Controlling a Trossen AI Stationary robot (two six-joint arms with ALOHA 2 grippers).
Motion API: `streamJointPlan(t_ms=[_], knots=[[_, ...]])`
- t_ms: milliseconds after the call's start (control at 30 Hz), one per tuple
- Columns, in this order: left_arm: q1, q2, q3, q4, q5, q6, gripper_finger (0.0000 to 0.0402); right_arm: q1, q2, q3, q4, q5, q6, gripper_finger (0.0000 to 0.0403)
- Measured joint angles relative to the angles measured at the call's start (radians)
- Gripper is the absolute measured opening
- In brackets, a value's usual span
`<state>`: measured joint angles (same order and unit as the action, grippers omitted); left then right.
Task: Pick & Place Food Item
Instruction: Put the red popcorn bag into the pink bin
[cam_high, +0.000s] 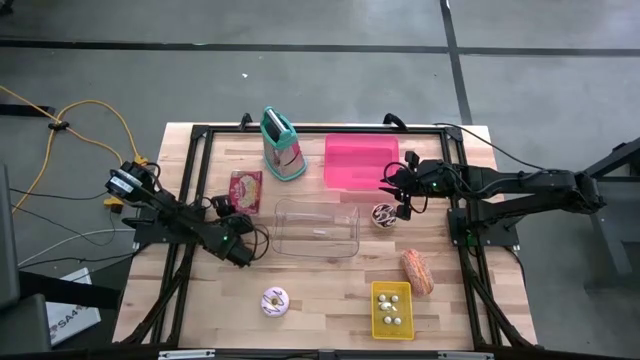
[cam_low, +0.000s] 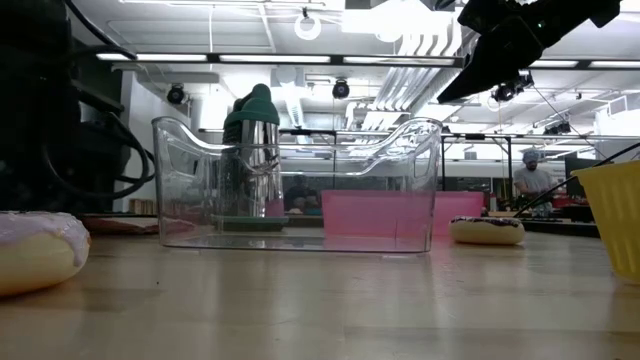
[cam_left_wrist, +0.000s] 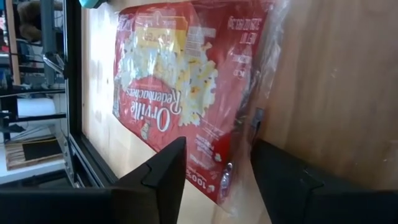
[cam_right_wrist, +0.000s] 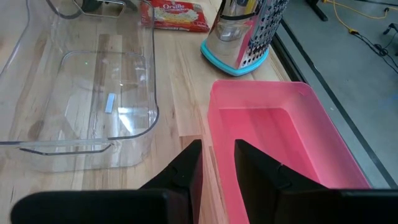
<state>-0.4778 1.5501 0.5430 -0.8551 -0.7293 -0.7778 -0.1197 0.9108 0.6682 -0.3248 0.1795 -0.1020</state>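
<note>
A red popcorn bag (cam_high: 245, 190) lies flat on the wooden table, left of a clear plastic container (cam_high: 315, 228). My left gripper (cam_left_wrist: 217, 155) sits low at the bag's near end (cam_high: 232, 212). It is open, one finger on each side of the bag's near corner (cam_left_wrist: 214, 180); I cannot tell whether they touch it. My right gripper (cam_right_wrist: 217, 165) hangs in the air over the near end of a pink bin (cam_right_wrist: 280, 137), beside a chocolate donut (cam_high: 385, 214). Its fingers stand a little apart with nothing between them.
A metal grater with a teal base (cam_high: 282, 145) stands behind the bag. A pink-frosted donut (cam_high: 274, 301), a yellow tray of small pieces (cam_high: 392, 308) and a bread roll (cam_high: 417, 271) lie toward the near edge. Black frame rails (cam_high: 190, 160) border the table.
</note>
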Motion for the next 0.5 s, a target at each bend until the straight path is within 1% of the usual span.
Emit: streamJointPlan(t_ms=[200, 300, 400, 500], knots=[[0.005, 0.0, -0.001, 0.0, -0.009, -0.003, 0.0181, 0.0, 0.0, 0.0, 0.0, 0.0, 0.0, 0.0082], [0.005, 0.0, -0.001, 0.0, -0.016, -0.006, 0.0177, 0.0, 0.0, 0.0, 0.0, 0.0, 0.0, 0.0082], [0.005, 0.0, -0.001, 0.0, -0.019, -0.011, 0.0157, 0.0, 0.0, 0.0, 0.0, 0.0, 0.0, 0.0082], [0.005, 0.0, -0.002, 0.0, -0.02, -0.017, 0.0127, 0.0, 0.0, 0.0, 0.0, 0.0, 0.0, 0.0082]])
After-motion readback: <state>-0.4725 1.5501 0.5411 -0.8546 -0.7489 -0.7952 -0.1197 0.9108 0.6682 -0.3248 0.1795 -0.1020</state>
